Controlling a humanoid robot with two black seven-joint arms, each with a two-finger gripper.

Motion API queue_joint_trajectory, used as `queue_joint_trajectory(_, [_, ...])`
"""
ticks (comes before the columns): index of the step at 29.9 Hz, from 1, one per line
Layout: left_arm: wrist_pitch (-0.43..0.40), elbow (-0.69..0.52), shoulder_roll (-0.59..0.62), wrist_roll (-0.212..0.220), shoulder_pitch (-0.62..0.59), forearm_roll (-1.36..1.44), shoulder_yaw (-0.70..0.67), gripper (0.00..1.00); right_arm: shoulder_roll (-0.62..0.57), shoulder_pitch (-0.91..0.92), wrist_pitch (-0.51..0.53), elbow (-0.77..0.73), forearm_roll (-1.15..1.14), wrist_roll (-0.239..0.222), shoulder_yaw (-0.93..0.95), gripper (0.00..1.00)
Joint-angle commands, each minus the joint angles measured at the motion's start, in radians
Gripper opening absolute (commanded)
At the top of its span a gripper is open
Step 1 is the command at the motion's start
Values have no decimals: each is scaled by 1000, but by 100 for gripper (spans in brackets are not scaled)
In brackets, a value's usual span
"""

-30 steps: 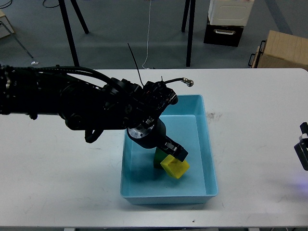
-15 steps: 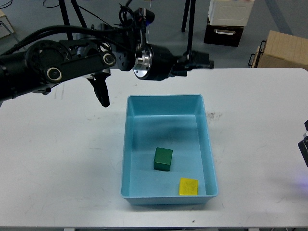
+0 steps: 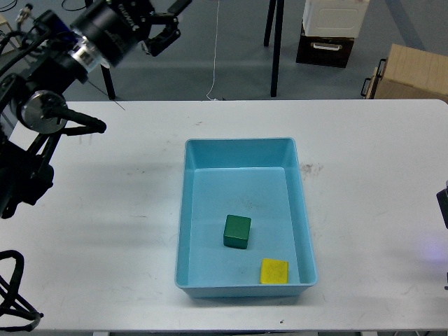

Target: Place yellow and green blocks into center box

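A green block [image 3: 237, 231] and a yellow block [image 3: 274, 271] lie apart on the floor of the light blue box [image 3: 241, 142] at the table's middle. The yellow block sits near the box's front wall, the green one a little behind and to its left. My left gripper [image 3: 166, 22] is raised high at the upper left, far from the box. Its fingers stand apart and hold nothing. Only a dark sliver of my right arm [image 3: 443, 203] shows at the right edge, and its fingers cannot be made out.
The box stands on a white table [image 3: 105, 231]. Beyond the table's far edge are black stand legs [image 3: 276, 49], a black crate with a white container [image 3: 325, 42] and a cardboard box [image 3: 416, 70]. My left arm's thick links [image 3: 28, 168] hang over the table's left side.
My left gripper let go of the yellow block inside the box, then rose out and swung up and to the left. The yellow block now rests on the box floor.
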Motion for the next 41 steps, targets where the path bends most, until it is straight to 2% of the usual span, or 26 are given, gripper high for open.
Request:
queue_joint_trajectory(1, [14, -174, -76, 5, 256, -99, -170, 100, 12, 3, 0, 0, -2, 0, -4, 100])
queue_joint_trajectory(5, [20, -332, -177, 7, 508, -200, -212, 100, 23, -8, 0, 1, -8, 5, -22, 100])
queue_joint_trajectory(7, [23, -398, -177, 8, 623, -225, -200, 100, 18, -19, 0, 1, -43, 5, -25, 100])
queue_joint_trajectory(11, [14, -437, -177, 45, 779, -231, -129, 100, 18, -57, 0, 3, -205, 3, -57, 100])
queue_joint_trajectory(14, [5, -439, -177, 56, 856, -267, -48, 100, 26, -77, 0, 8, -247, 3, -71, 100])
queue_joint_trajectory(17, [-29, -440, -177, 44, 899, -358, 30, 100, 27, -86, 0, 8, -247, 6, -70, 100])
queue_joint_trajectory(21, [-30, -440, -177, 18, 947, -441, 109, 100, 26, -89, 0, 6, -246, 8, -56, 100])
queue_joint_trajectory(23, [-30, -440, -177, 5, 948, -443, 115, 100, 26, -91, 0, 8, -246, 9, -54, 100])
queue_joint_trajectory(41, [-30, -436, -177, 5, 948, -441, 117, 100, 24, -91, 0, 9, -246, 17, -47, 100])
